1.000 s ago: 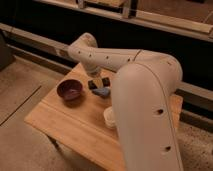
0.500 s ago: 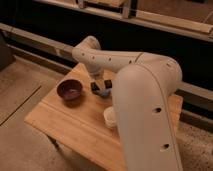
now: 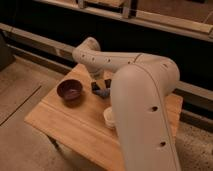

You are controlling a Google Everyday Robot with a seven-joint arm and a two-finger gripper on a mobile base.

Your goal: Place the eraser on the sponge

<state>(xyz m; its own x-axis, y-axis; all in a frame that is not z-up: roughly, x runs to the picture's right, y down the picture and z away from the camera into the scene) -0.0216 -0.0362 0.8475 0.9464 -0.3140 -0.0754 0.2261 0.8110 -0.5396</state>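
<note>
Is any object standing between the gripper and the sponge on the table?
Nothing visible does. The gripper hangs well above the table. The maroon bowl sits to the picture's left and the white cup nearer the camera, both aside. The eraser cannot be told apart from the gripper.

Lab-like test area (concrete floor [image 3: 20,95], rails [image 3: 35,38]); claw [image 3: 101,85] above wooden table [image 3: 75,125].

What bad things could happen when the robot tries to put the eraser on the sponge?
1. The gripper hangs well above the table, and the eraser cannot be told apart from it. The sponge is small, so the eraser might land half off and slide onto the table.
2. The maroon bowl stands close by and could get bumped.
3. The white cup is partly hidden behind the arm, so a swing could knock it.
</note>
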